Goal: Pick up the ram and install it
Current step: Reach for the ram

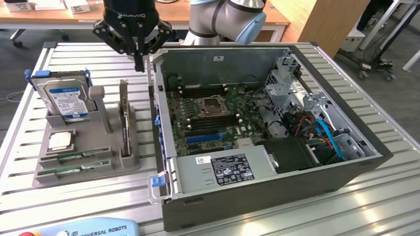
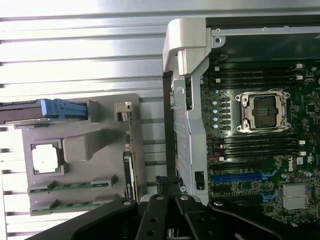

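Green ram (image 1: 82, 157): two sticks in holder (image 1: 100, 105).

The work surface is a table (image 1: 367, 206) built from parallel aluminium slats with open grooves between them; the same slats (image 2: 80, 50) run across the wrist view. Bright patches of light reflect off the metal at the exterior view's lower right. Behind the table stands a wooden desk (image 1: 66, 20) carrying small white boxes (image 1: 78, 7). A light wooden panel (image 1: 325, 22) rises at the exterior view's upper right, beside a pale metal frame (image 1: 387, 34). The floor (image 1: 406, 93) is grey. A thin cable (image 1: 9, 96) lies on it at the exterior view's left
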